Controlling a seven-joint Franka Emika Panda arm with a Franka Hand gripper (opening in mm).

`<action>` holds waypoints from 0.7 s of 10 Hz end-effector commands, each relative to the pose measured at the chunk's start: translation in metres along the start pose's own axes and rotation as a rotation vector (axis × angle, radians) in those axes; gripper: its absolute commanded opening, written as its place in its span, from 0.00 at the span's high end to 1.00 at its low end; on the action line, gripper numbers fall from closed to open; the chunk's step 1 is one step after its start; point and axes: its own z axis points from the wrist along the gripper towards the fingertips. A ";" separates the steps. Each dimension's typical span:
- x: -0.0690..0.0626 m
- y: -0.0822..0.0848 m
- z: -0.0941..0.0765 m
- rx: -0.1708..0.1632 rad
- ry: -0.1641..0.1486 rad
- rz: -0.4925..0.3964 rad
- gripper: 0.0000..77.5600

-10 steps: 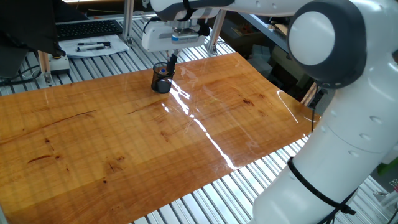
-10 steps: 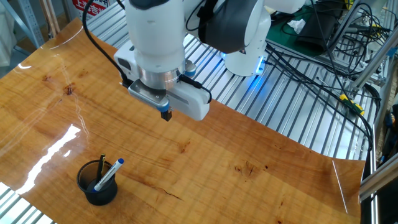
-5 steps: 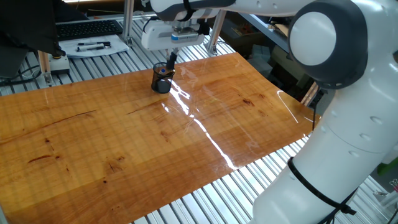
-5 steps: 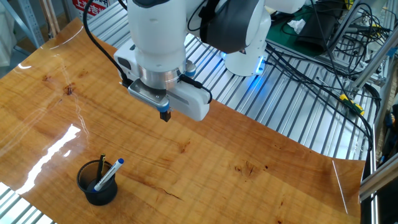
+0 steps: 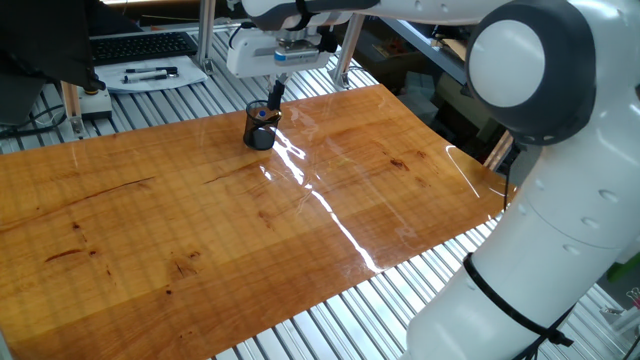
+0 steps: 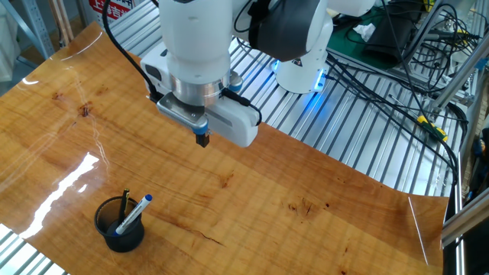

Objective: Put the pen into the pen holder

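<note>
This view shows the pen [image 6: 133, 215] leaning inside the pen holder [image 6: 118, 224].

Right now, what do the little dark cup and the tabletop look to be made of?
The pen holder looks like black metal mesh: the pen shows through its wall. The tabletop looks like wood with a glossy varnish: visible grain, knots, and a bright streak of reflected light.

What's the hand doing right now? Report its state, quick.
Hand: fingers together, shut on nothing, raised above the table. The pen stands in the pen holder, apart from the hand.
</note>
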 end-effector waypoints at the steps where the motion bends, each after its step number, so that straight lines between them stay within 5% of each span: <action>1: 0.000 -0.001 -0.007 -0.006 -0.025 -0.004 0.99; 7: -0.002 -0.002 -0.009 -0.001 -0.039 0.010 0.99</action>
